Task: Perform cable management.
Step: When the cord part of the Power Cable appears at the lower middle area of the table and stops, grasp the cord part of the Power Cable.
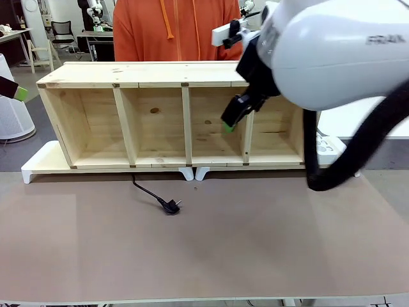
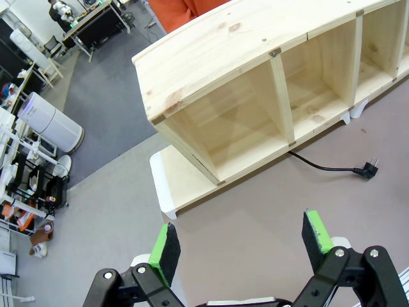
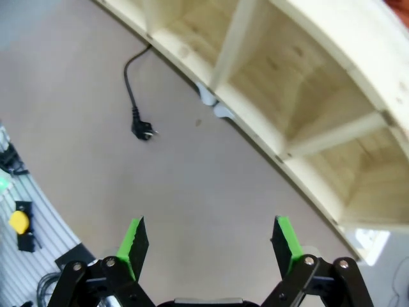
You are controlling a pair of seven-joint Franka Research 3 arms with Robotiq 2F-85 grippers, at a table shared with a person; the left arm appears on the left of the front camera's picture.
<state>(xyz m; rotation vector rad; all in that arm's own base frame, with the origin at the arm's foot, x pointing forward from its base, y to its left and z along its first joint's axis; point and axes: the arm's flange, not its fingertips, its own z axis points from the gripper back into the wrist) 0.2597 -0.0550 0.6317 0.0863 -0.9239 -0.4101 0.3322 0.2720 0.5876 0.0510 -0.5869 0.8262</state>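
The cable (image 1: pixel 146 190) is a thin black cord that comes out from under the wooden shelf (image 1: pixel 153 73) and ends in a round black plug (image 1: pixel 170 205) lying on the brown tabletop. In the left wrist view the cable (image 2: pixel 323 167) and its plug (image 2: pixel 367 169) lie far off at the right. My left gripper (image 2: pixel 241 242) is open and empty, high over the table's left end, and its green pad (image 1: pixel 20 94) shows at the left edge of the front view. My right gripper (image 3: pixel 209 238) is also open and empty, hanging (image 1: pixel 230 121) before the shelf's third compartment, with the plug (image 3: pixel 143 131) below it.
The four-compartment shelf (image 3: pixel 300 96) rests on white risers (image 1: pixel 39 164). A white power strip (image 1: pixel 327 149) lies past its right end. A person in an orange hoodie (image 1: pixel 172 29) stands behind the shelf. A white cylindrical appliance (image 2: pixel 52 125) stands on the floor at the left.
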